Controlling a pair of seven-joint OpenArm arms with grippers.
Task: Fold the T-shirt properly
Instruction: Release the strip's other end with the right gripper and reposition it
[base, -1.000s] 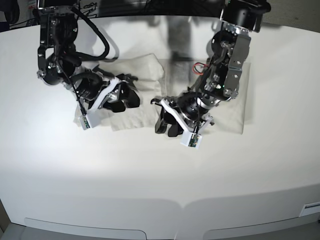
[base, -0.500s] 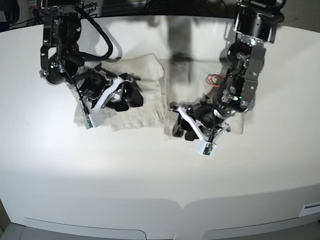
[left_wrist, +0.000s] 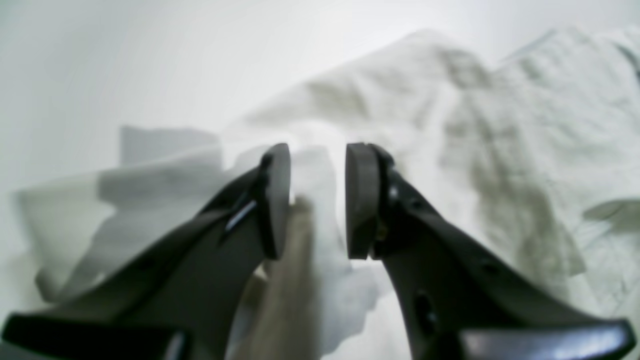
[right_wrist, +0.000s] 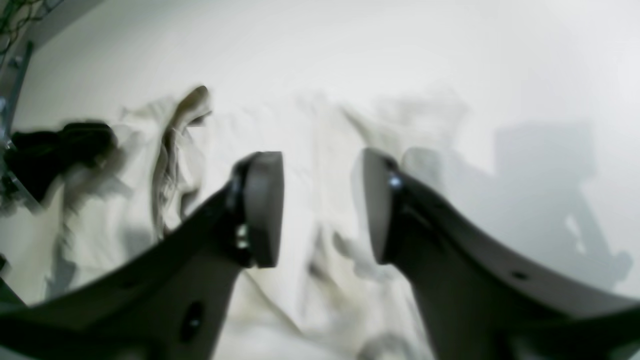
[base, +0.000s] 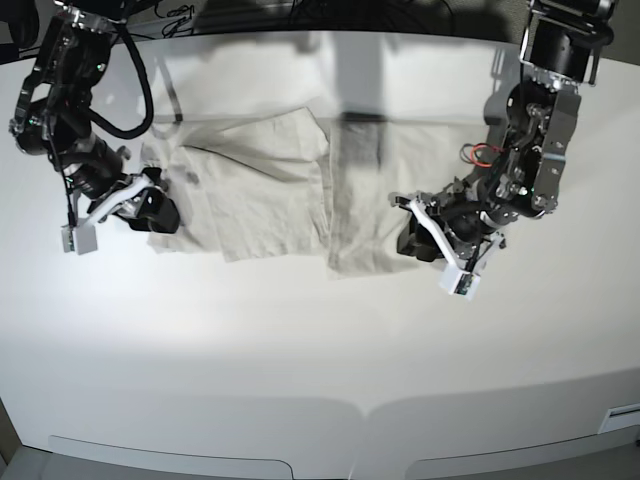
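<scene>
The pale beige T-shirt (base: 270, 190) lies spread and wrinkled on the white table (base: 320, 360), with a small dark mark (base: 192, 178) near its left end. My left gripper (base: 408, 238) is low over the shirt's right half, near its front edge. In the left wrist view the left gripper (left_wrist: 317, 200) is open, with nothing between its jaws. My right gripper (base: 160, 212) is at the shirt's left edge. In the blurred right wrist view the right gripper (right_wrist: 322, 205) is open and empty above the T-shirt (right_wrist: 180, 150).
Both black arms reach in from the table's far side, and the right-hand arm carries red wires (base: 480, 155). A dark blurred shape (right_wrist: 55, 150) sits at the left of the right wrist view. The table's front edge (base: 320, 420) curves along the bottom.
Both grippers have moved outward from the shirt's middle, the left one toward the base view's right, the right one toward its left. More of the shirt's centre is uncovered.
</scene>
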